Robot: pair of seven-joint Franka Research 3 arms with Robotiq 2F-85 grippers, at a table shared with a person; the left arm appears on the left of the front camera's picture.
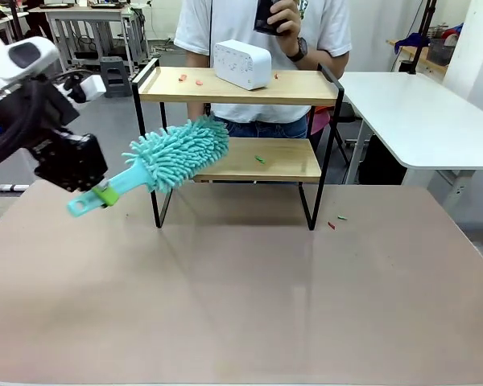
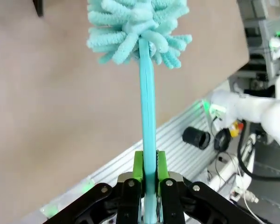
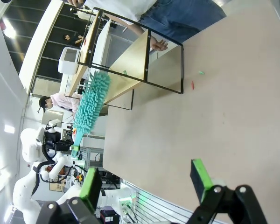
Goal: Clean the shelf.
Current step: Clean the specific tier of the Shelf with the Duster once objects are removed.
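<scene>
Since the left hand (image 1: 105,194) is where it's all happening: its green pads (image 2: 139,165) are pinched tight on the teal handle of a fluffy duster (image 1: 177,153), gripping it near the tail end, with a short stub of handle poking out behind the fingers. From the left wrist view the handle runs straight up from between the pads to the shaggy head.

That head sits at the shelf's (image 1: 298,84) left end, at a height between the two wood boards, and from the front it overlaps the left end of the lower board. Can't tell if the fibres actually touch the wood or the frame.

The right hand (image 3: 147,179) hangs well back from the shelf over the bench (image 1: 241,305), fingers spread wide, nothing between them.

On the shelf's top board there's a white box-shaped gadget (image 1: 242,63), with a couple of small red scraps (image 1: 183,77) to its left. The lower board has a little green scrap (image 1: 260,159) near the middle. Two more bits, one red (image 1: 332,226) and one green (image 1: 341,217), lie on the bench just right of the shelf's front right leg.

Behind the shelf stands a person (image 1: 225,20) in a white tee, holding something dark up at chest height.
</scene>
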